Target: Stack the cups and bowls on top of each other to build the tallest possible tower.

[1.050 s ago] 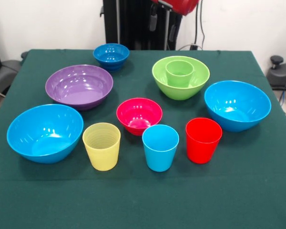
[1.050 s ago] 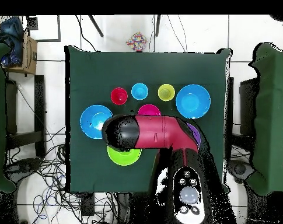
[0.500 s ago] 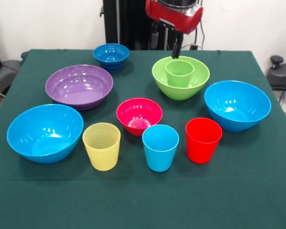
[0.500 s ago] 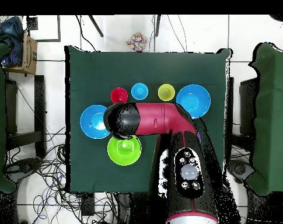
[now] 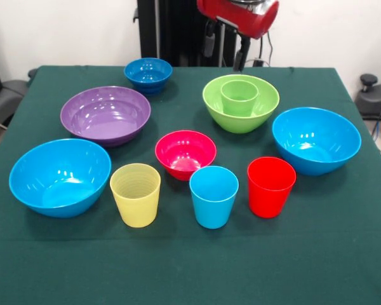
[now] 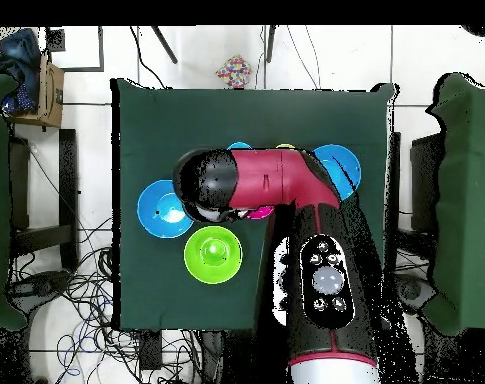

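Front view — green cup (image 5: 239, 96) upright inside lime bowl (image 5: 240, 108)

Worktop (image 5: 343, 254) draped in dark green cloth, small multi-coloured object (image 6: 233, 72) on white tiled floor (image 6: 316, 60) beyond it, tangled cables (image 6: 71, 300) alongside

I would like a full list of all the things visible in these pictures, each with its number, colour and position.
large blue bowls: 2, light blue, one front left, the other at right
purple bowl: 1, purple, left, behind the left blue bowl
small dark blue bowl: 1, far side
pink-red bowl: 1, centre
lime-green bowl: 1, far right of centre
green cup: 1, upright inside the lime-green bowl
yellow cup: 1, front row, left
light blue cup: 1, front row, middle
red cup: 1, front row, right
table: 1, dark green cloth
gripper: 1, black, above and behind the lime-green bowl
arm: 1, red and black
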{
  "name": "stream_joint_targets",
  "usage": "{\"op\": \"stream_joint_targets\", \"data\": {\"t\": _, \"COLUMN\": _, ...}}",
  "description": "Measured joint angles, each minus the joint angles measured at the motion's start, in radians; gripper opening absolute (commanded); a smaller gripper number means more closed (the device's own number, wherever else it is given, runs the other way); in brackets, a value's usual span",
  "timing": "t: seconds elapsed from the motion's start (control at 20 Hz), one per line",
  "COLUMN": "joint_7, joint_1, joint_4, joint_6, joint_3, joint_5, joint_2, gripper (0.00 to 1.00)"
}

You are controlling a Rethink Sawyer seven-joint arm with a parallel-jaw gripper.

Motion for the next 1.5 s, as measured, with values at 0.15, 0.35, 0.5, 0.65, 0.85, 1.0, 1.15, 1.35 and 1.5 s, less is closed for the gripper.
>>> {"op": "stream_joint_targets", "data": {"t": 0.15, "joint_7": 0.0, "joint_1": -0.009, "joint_4": -0.038, "joint_6": 0.039, "joint_3": 0.014, "joint_5": 0.0, "joint_2": 0.013, "gripper": 1.0}}
{"op": "stream_joint_targets", "data": {"t": 0.35, "joint_7": 0.0, "joint_1": -0.02, "joint_4": -0.066, "joint_6": 0.054, "joint_3": 0.024, "joint_5": 0.0, "joint_2": 0.028, "gripper": 1.0}}
{"op": "stream_joint_targets", "data": {"t": 0.5, "joint_7": 0.0, "joint_1": -0.035, "joint_4": -0.076, "joint_6": 0.067, "joint_3": 0.033, "joint_5": 0.0, "joint_2": 0.03, "gripper": 1.0}}
{"op": "stream_joint_targets", "data": {"t": 0.65, "joint_7": 0.0, "joint_1": -0.053, "joint_4": -0.082, "joint_6": 0.087, "joint_3": 0.045, "joint_5": 0.0, "joint_2": 0.03, "gripper": 1.0}}
{"op": "stream_joint_targets", "data": {"t": 0.85, "joint_7": 0.0, "joint_1": -0.083, "joint_4": -0.095, "joint_6": 0.119, "joint_3": 0.064, "joint_5": 0.0, "joint_2": 0.031, "gripper": 1.0}}
{"op": "stream_joint_targets", "data": {"t": 1.0, "joint_7": 0.0, "joint_1": -0.103, "joint_4": -0.11, "joint_6": 0.142, "joint_3": 0.073, "joint_5": -0.001, "joint_2": 0.031, "gripper": 1.0}}
{"op": "stream_joint_targets", "data": {"t": 1.15, "joint_7": 0.0, "joint_1": -0.121, "joint_4": -0.12, "joint_6": 0.16, "joint_3": 0.08, "joint_5": -0.003, "joint_2": 0.03, "gripper": 1.0}}
{"op": "stream_joint_targets", "data": {"t": 1.35, "joint_7": -0.004, "joint_1": -0.15, "joint_4": -0.125, "joint_6": 0.168, "joint_3": 0.089, "joint_5": -0.004, "joint_2": 0.022, "gripper": 1.0}}
{"op": "stream_joint_targets", "data": {"t": 1.5, "joint_7": -0.013, "joint_1": -0.168, "joint_4": -0.125, "joint_6": 0.168, "joint_3": 0.096, "joint_5": -0.005, "joint_2": 0.014, "gripper": 1.0}}
